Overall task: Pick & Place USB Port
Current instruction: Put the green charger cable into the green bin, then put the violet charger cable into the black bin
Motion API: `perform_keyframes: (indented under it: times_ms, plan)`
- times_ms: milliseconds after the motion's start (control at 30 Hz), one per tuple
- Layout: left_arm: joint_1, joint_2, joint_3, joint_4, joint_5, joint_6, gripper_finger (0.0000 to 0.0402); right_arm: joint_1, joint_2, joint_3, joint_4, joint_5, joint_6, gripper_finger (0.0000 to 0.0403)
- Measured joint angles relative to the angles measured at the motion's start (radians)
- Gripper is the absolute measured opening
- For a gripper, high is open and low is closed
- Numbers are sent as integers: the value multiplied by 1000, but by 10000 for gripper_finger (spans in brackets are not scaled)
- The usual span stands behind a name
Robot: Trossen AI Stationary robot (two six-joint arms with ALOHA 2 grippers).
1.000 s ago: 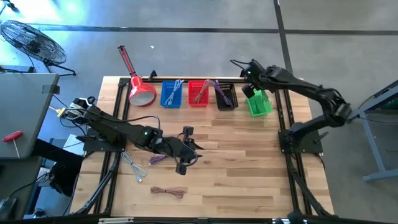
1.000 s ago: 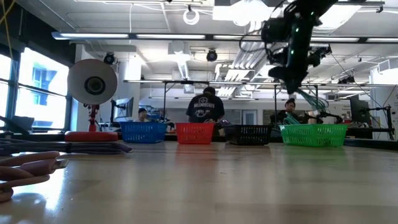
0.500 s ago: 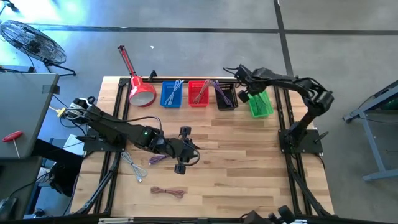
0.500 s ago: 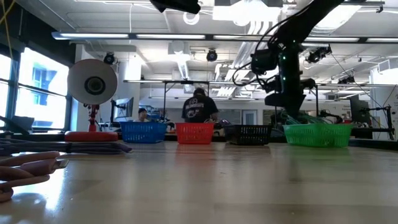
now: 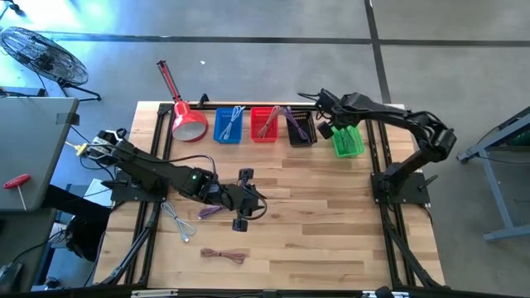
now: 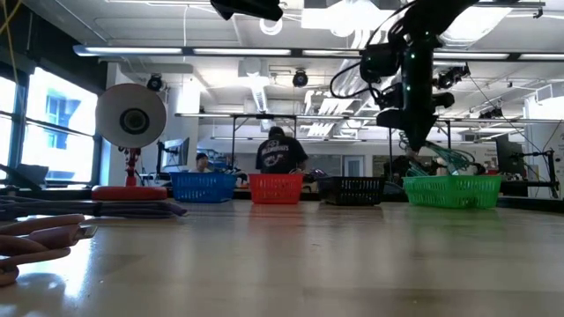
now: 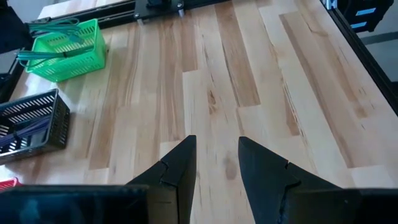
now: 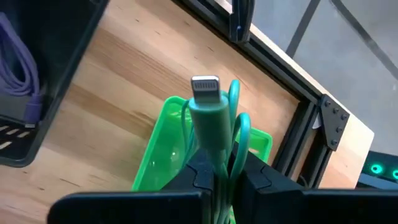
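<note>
- Right gripper hangs above the green basket, fingers clamped on a green cable, its plug sticking out past them.
- Left gripper, fingers apart, waits over the counter.

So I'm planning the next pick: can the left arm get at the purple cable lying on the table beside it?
Probably yes. The left gripper hangs open, holding nothing, right next to the purple cable, and nothing lies over it. The right gripper is far off over the green basket.
</note>
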Motion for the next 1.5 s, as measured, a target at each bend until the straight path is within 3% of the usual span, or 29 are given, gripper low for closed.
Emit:
perform_keyframes:
  times_ms: [267, 567, 833, 1233, 1367, 1500]
  plan:
    - [0, 0, 0, -4, 8, 0, 115, 14, 20, -29, 25, -8, 25, 13]
    - [0, 0, 0, -29, 8, 5, 115, -42, 19, -277, 274, -15, -10, 13]
    - [0, 0, 0, -9, -5, 55, 115, -30, -14, -349, 406, 10, -55, 92]
    - [1, 0, 0, 3, -11, 83, 115, 87, -262, -340, 345, 31, -50, 185]
    - [0, -12, 0, -102, -85, 82, 115, 138, -382, -340, 346, 28, -45, 188]
    - [0, -61, 1, -279, -180, 3, 115, 214, -500, -342, 369, -86, -72, 184]
